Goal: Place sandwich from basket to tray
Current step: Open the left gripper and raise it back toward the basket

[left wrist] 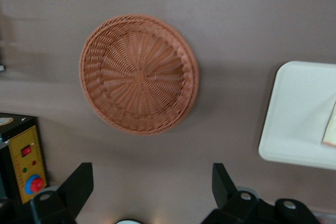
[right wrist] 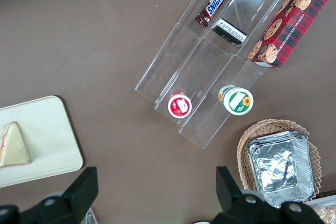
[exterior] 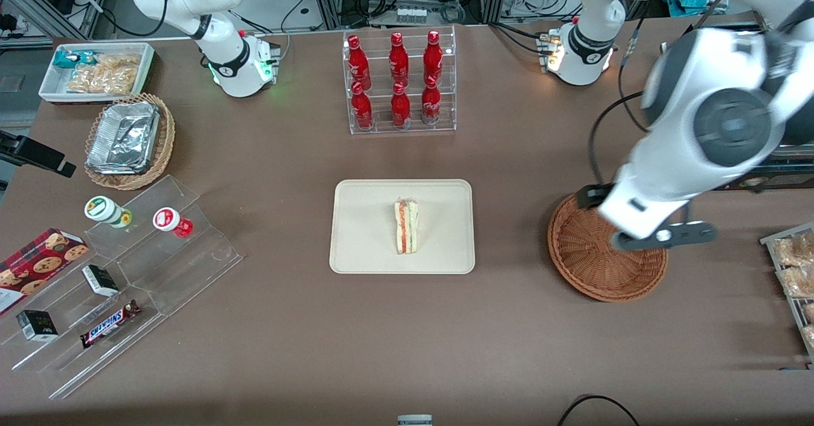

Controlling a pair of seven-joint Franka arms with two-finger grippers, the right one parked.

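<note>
The sandwich (exterior: 406, 226) (left wrist: 331, 127) (right wrist: 14, 145), a pale wedge with red and green filling, lies on the cream tray (exterior: 369, 222) (left wrist: 299, 114) (right wrist: 47, 129) at the middle of the table. The reddish-brown wicker basket (exterior: 591, 261) (left wrist: 139, 74) holds nothing and stands toward the working arm's end. My gripper (exterior: 661, 238) (left wrist: 152, 174) hovers high above the basket's edge. It is open, with only bare table showing between its fingers.
A clear rack of red bottles (exterior: 399, 82) stands farther from the front camera than the tray. Toward the parked arm's end are a tan basket of foil trays (exterior: 129, 140), a white snack bin (exterior: 95, 70) and a stepped acrylic shelf (exterior: 127, 267). A yellow control box (left wrist: 23, 156) sits near the basket.
</note>
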